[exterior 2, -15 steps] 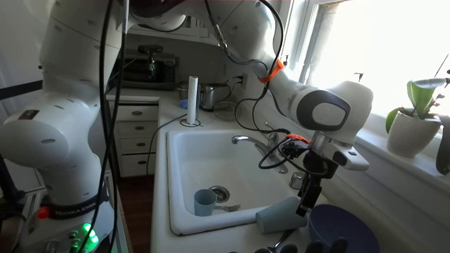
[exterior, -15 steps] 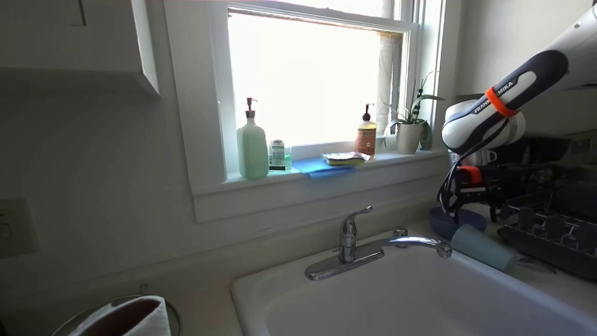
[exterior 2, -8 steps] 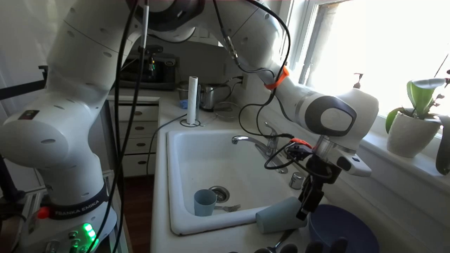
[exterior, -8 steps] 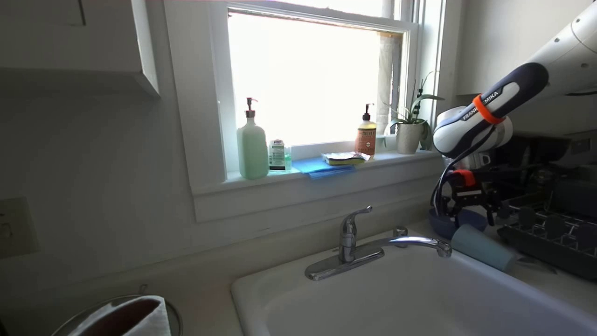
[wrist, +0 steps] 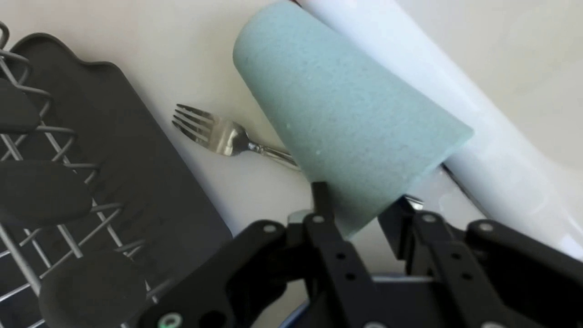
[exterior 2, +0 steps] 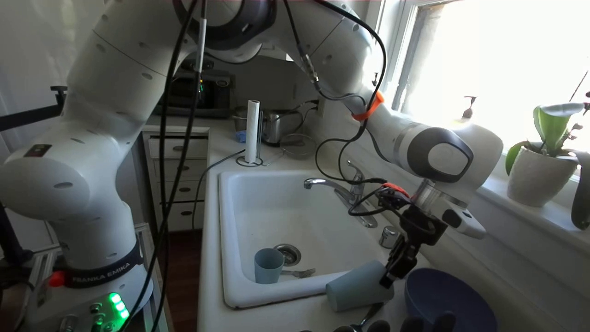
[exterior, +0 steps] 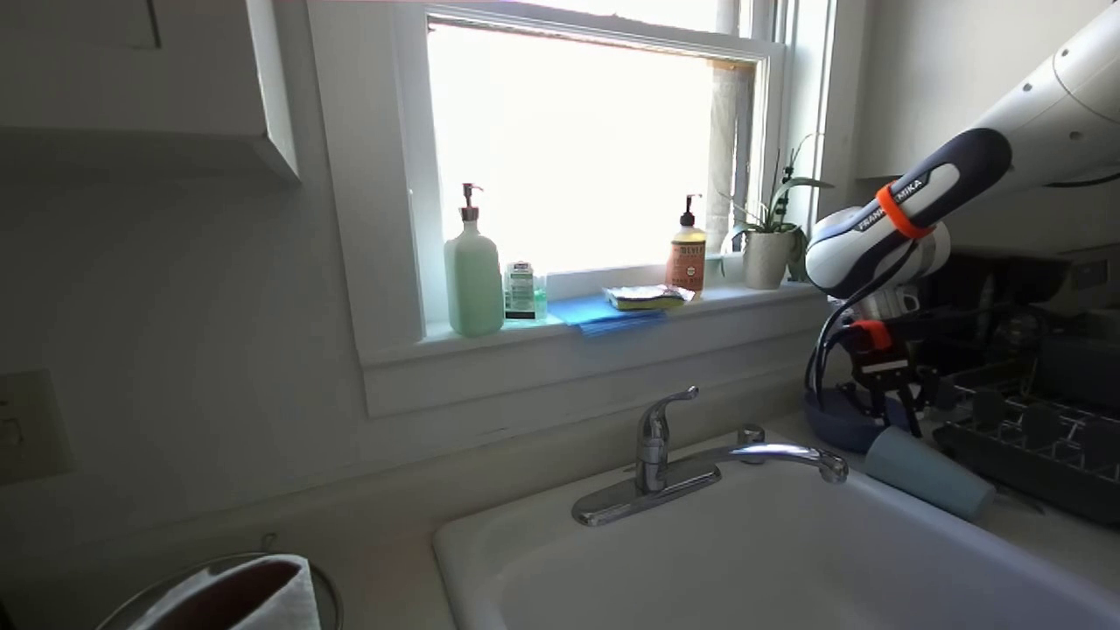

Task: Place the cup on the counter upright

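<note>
The cup (wrist: 337, 105), pale blue-green and tapered, lies on its side on the counter (exterior 2: 276, 318), along the sink's edge. Its wide mouth faces my gripper (wrist: 357, 200) in the wrist view. The jaws stand part-way together at that mouth: the left finger (wrist: 321, 200) overlaps the cup's side, and the right finger (wrist: 394, 228) is at the rim. A corner of the rim lies between them; whether it is gripped is unclear. In both exterior views the gripper (exterior: 897, 425) (exterior 2: 386, 279) is at the mouth end of the cup (exterior: 929, 472) (exterior 2: 357, 287).
A blue bowl (exterior 2: 449, 295) stands close behind the gripper. A fork (wrist: 227, 136) lies partly under the cup, beside a dark dish rack (wrist: 168, 182). The sink (exterior 2: 225, 240) adjoins the cup and holds another blue cup (exterior 2: 268, 266). The faucet (exterior: 652, 446) is nearby.
My gripper has come lower and its fingers have drawn closer together. Over the last half second, the cup has slid a little away from the bowl, still on its side.
</note>
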Available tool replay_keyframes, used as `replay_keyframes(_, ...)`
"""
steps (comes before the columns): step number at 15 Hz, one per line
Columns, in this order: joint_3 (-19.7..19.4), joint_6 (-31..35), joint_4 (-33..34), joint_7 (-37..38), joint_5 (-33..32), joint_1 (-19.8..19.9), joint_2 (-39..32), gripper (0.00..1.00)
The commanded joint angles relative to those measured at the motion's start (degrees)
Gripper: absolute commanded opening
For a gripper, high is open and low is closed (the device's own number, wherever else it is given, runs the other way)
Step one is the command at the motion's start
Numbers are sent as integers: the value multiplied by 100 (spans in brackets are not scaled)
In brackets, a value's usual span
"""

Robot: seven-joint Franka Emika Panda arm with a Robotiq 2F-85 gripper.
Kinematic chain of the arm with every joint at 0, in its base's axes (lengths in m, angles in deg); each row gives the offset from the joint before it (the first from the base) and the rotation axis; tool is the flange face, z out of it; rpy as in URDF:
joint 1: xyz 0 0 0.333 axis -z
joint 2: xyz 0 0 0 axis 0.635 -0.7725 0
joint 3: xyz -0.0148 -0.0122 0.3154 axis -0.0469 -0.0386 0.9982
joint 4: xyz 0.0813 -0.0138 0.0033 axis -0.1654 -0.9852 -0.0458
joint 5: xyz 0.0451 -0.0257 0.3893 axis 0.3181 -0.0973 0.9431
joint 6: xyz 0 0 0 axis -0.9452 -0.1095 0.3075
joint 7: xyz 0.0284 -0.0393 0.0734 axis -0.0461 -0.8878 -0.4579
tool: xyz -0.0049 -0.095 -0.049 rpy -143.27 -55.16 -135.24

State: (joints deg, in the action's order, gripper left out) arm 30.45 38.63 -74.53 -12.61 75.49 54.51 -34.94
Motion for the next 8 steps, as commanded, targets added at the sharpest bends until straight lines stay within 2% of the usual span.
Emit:
replay_keyframes(1, -30, -395, 185, 30, -35, 4, -33, 3)
replay_keyframes(2, -31, -446, 162, 11, -39, 3, 7, 0)
replay_keyframes(8, -80, -503, -120, -126, -229, -34, 366, 2)
